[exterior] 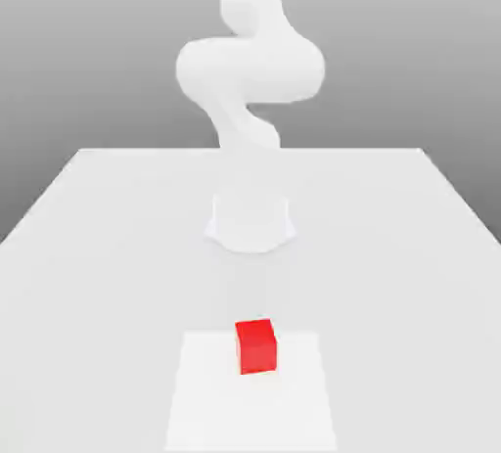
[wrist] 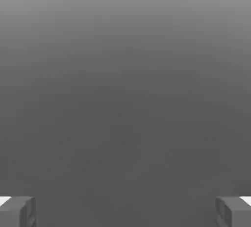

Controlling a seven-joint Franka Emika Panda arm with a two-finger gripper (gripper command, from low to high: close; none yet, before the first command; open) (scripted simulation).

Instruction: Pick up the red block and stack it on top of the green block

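Small red cube [exterior: 256, 347]'s sat on the pale square patch [exterior: 217, 404]; the two-finger gripper [wrist: 125, 212] is spread wide, empty. Best lined up squarely over the cube's middle, then lowered straight.

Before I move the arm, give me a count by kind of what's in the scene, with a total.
Red block: 1
White robot arm: 1
Two-finger gripper, open: 1
White table: 1
Bright white rectangular patch on the table: 1
Total: 5
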